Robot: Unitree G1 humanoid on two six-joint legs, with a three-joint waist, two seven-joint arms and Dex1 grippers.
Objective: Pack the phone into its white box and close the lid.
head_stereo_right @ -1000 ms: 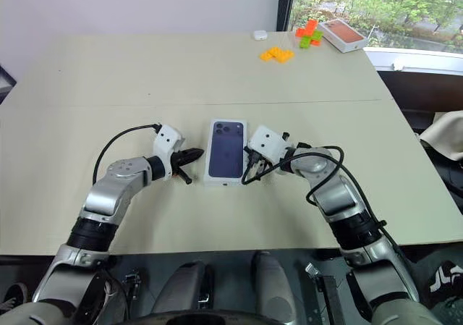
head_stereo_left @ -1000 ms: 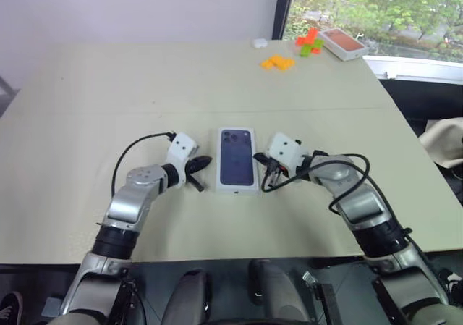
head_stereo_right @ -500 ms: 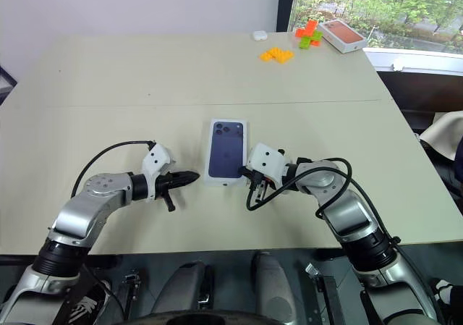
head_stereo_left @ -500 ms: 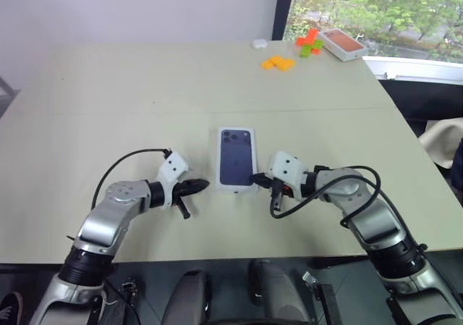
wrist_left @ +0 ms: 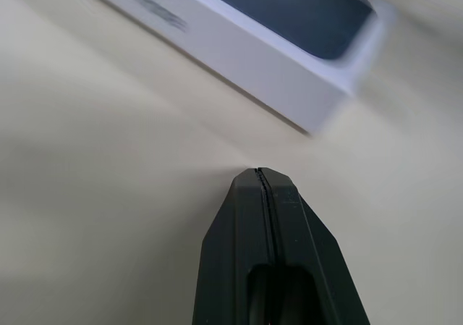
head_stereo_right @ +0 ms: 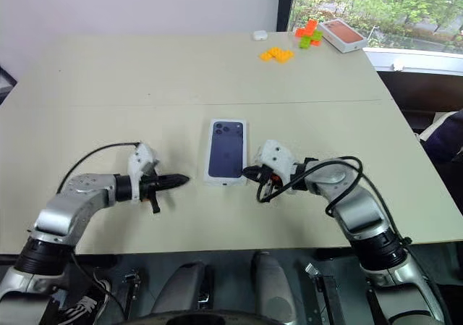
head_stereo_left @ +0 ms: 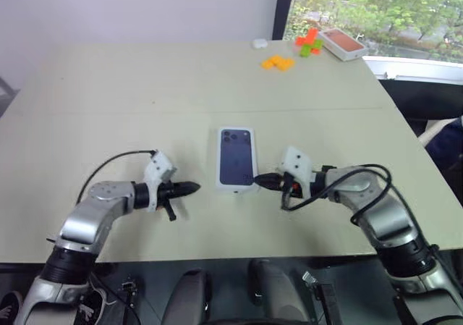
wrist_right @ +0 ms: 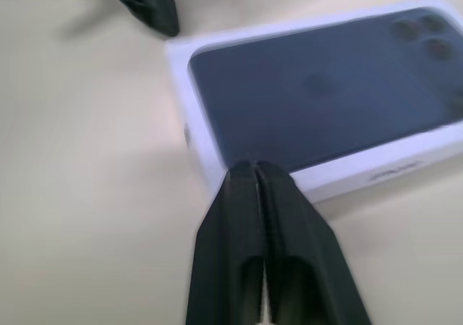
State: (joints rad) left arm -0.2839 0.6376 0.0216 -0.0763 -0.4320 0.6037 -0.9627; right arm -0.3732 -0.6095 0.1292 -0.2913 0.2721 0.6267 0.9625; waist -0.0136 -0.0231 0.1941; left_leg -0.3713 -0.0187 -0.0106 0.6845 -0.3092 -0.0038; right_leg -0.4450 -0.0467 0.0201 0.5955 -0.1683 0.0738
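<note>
Bright window daylight; soft shadows; blurred wrist close-ups

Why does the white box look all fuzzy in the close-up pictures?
In the left wrist view the lid is smeared with blur while the left end effector stays crisp; in the right wrist view it is softly out of focus; in the left eye view it looks sharp.

Matt beige tabletop (head_stereo_left: 108,86), smooth, faintly seamed across the middle. Near its front edge, white cardboard lid (head_stereo_left: 236,158), smooth, with a dark printed phone picture of slight sheen. Black gripper fingers (wrist_left: 271,252), matt plastic by the look, pressed flat together on the left; likewise on the right (wrist_right: 260,267). Grey metallic-looking arm shells, white plastic wrist housings. At the far right corner, bright plastic blocks (head_stereo_left: 278,63), perhaps glossy, and an orange-topped box (head_stereo_left: 342,43) of white card.
</note>
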